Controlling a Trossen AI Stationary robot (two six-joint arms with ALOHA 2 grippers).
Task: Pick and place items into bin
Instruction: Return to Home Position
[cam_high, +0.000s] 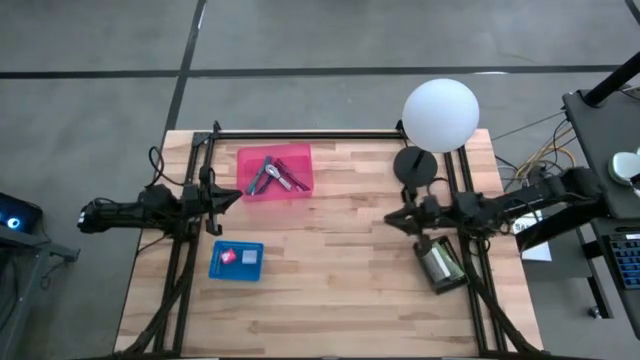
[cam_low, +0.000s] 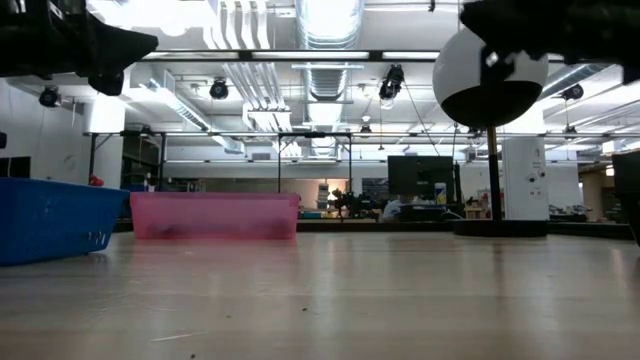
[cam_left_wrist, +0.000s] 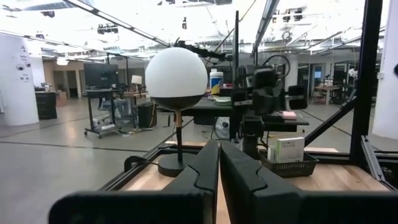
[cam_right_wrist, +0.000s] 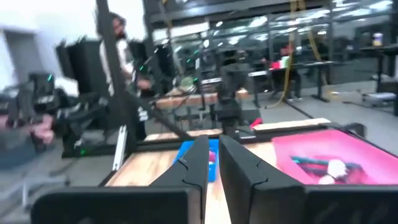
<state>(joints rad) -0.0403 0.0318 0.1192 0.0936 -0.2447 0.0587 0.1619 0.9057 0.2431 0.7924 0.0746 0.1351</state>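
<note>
Jaws of left gripper (cam_left_wrist: 219, 149) and right gripper (cam_right_wrist: 213, 143) — closed, empty

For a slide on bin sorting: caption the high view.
Left arm and right arm apart over the table; pen-like sticks in the pink bin, small blocks in the blue bin.

Table (cam_high: 340, 260) middle open; pink bin (cam_high: 275, 172) left, globe lamp (cam_high: 440, 115) right.

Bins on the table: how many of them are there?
3. A pink bin and a blue bin sit side by side near the left arm; a black bin sits beside the right arm. None looks hidden.
</note>
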